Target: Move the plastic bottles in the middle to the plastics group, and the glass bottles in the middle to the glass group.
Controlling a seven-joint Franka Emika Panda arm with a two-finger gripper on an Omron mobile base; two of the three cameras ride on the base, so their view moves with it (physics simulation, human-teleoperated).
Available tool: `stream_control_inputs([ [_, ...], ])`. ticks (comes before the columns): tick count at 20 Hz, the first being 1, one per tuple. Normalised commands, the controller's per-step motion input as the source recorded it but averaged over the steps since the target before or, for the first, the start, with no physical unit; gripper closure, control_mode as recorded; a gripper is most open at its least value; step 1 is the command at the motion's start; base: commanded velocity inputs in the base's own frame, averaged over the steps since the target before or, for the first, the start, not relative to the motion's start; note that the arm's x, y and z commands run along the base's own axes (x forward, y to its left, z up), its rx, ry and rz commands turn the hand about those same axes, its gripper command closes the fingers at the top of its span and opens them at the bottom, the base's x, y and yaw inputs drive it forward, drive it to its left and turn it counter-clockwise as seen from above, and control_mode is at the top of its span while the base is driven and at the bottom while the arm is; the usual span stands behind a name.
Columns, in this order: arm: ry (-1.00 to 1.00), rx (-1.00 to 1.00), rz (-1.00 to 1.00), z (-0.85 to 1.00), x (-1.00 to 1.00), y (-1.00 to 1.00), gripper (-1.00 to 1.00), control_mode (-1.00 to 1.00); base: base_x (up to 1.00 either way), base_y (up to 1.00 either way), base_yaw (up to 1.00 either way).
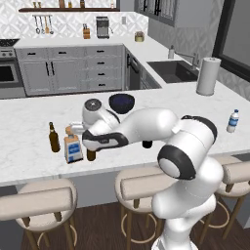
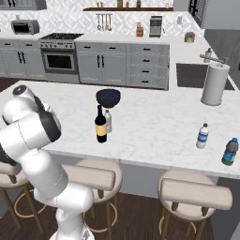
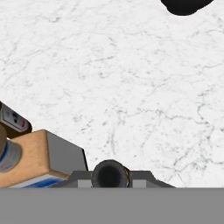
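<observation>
A: Amber glass is in play — the short beer bottle (image 1: 91, 154) sits right under the arm's hand, just beside the square blue-labelled bottle (image 1: 73, 149) and close to the slim dark-brown beer bottle (image 1: 53, 138) at the counter's (image 1: 29, 161) near left.

B: And the end effector (image 3: 110, 174)? From the hand camera I see a dark round bottle top squeezed between its fingers at six o'clock.

A: Clenched on that amber bottle, I'd say. The square bottle's tan stopper (image 3: 41, 153) shows at about eight o'clock of that view.

B: So this looks like the pick-up from the glass group.

A: My read too. The base of the bottle seems down on the marble, though I can't be sure it bears its weight.

B: What's left?

A: Plenty. The tall wine bottle (image 2: 101, 124) stands mid-counter with the small whitish plastic bottle (image 2: 108, 121) touching or just behind it, the dark bowl (image 2: 108, 97) at twelve o'clock of them. The blue-capped water bottle (image 2: 202, 136) waits well apart at three o'clock.

B: Next move?

A: Keep hold and lift straight up so neither neighbour tips.
</observation>
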Motion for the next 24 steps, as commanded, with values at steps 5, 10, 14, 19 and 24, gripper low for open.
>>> stream_control_inputs([
  [5, 0.0, -0.04, 0.0, -0.2, 0.03, 0.04, 1.0, -1.0, 0.0, 0.0, 0.0],
  [10, 0.0, 0.0, 0.0, -0.22, 0.03, 0.07, 1.0, -1.0, 0.0, 0.0, 0.0],
  [14, 0.0, 0.0, 0.0, -0.21, 0.02, 0.06, 1.0, -1.0, 0.0, 0.0, 0.0],
  [19, -0.02, 0.0, 0.0, -0.15, 0.04, 0.02, 1.0, -1.0, 0.0, 0.0, 0.0],
  [24, 0.0, 0.0, 0.0, -0.21, -0.12, -0.04, -1.0, -1.0, 0.0, 0.0, 0.0],
])
